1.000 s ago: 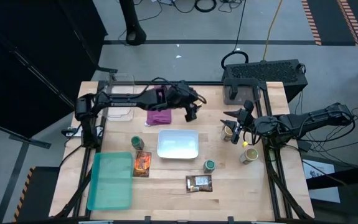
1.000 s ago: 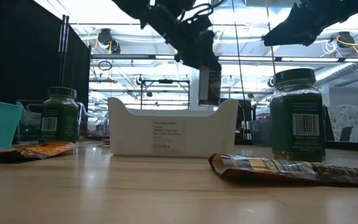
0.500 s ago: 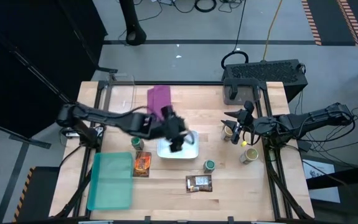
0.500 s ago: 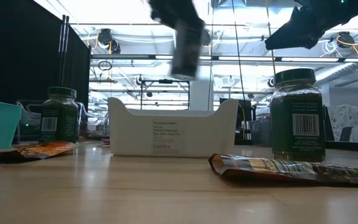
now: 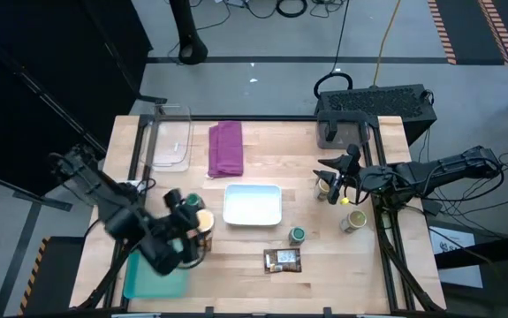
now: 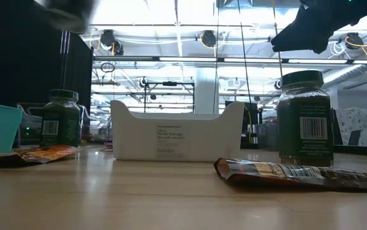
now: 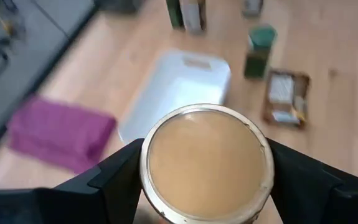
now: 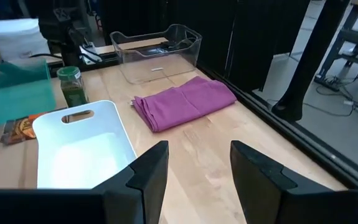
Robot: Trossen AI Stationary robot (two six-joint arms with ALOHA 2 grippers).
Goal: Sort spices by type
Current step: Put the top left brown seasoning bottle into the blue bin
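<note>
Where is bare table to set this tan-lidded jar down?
Bare wood runs along the front edge, left of the brown packet, and between the purple cloth and right gripper. It is crowded around the left gripper: teal bin, orange packet and green-lidded jar.

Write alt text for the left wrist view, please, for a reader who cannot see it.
A tan-lidded jar fills the foreground, gripped between the left gripper's two dark fingers. Beyond it on the wooden table lie a white tray, a folded purple cloth, a green-lidded jar and a brown packet.
</note>
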